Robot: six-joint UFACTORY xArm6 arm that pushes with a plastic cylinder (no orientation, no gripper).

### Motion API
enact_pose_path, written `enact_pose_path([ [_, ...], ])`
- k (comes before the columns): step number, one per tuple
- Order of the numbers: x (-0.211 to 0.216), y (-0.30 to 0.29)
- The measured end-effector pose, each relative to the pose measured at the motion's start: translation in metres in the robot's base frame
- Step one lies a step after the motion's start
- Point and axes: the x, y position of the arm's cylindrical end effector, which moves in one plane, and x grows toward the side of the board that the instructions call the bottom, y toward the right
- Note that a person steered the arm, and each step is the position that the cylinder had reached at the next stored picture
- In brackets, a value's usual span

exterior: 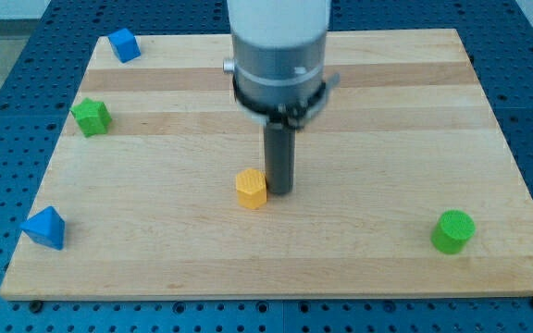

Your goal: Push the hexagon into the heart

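Note:
A yellow hexagon block (251, 189) lies near the middle of the wooden board (378, 111). My tip (280, 191) stands just to the view's right of the hexagon, touching or nearly touching its side. No block that I can make out as a heart shows; the arm's body hides part of the board at the view's top middle.
A blue block (123, 44) lies at the top left corner. A green star-like block (91, 117) lies at the left. A blue triangular block (44, 228) lies at the bottom left. A green round block (452, 231) lies at the bottom right.

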Motion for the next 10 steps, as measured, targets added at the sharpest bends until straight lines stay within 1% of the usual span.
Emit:
enact_pose_path([
  [1,0.000,0.001],
  [2,0.056,0.024],
  [3,0.093,0.013],
  [4,0.076,-0.045],
  [5,0.017,-0.047],
  [6,0.001,-0.047],
  [7,0.037,-0.048],
  [8,0.040,-0.016],
  [9,0.007,-0.014],
  [10,-0.014,-0.017],
])
